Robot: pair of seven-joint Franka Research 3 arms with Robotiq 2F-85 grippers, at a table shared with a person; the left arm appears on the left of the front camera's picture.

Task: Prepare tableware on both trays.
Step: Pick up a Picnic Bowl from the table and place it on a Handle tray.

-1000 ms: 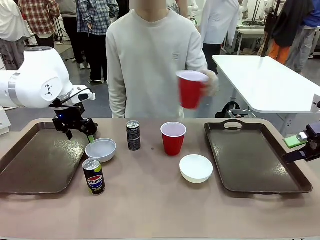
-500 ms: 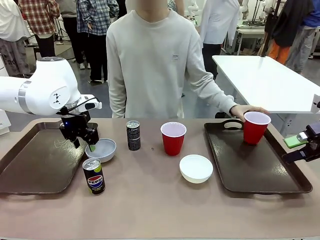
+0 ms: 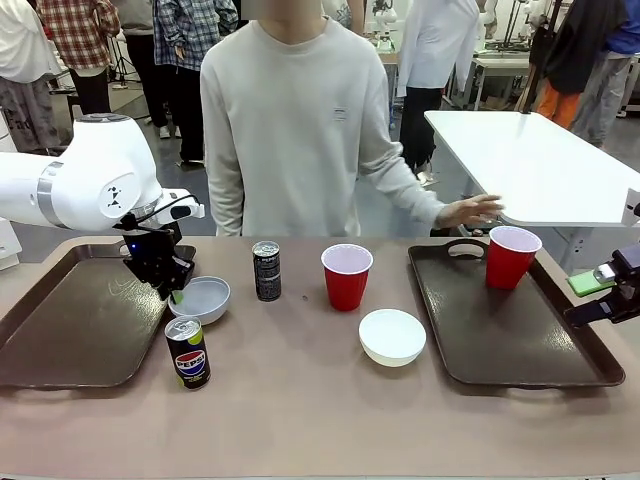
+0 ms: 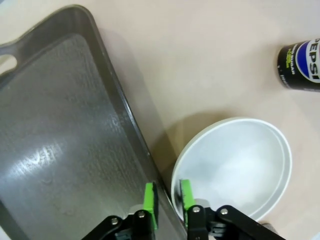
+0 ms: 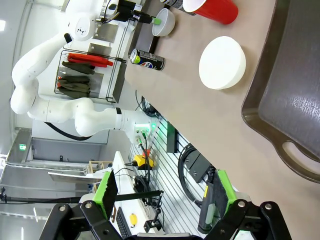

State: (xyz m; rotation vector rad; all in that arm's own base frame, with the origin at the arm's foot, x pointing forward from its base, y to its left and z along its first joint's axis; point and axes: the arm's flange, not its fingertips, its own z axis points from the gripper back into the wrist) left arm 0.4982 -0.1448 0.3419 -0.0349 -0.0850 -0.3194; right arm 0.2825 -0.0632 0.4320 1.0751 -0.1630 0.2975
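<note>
The bowl rim was being closed on by the left gripper at lower centre. If lifted by so thin an edge, it could be tipped loose. The right gripper was held wide.

Bright, even indoor light from overhead, soft faint shadows on the table, a dim shadow beside the bowl, pale streaky glare on the tray, slight blur on the person's hand, wide-angle bending in both wrist views
</note>
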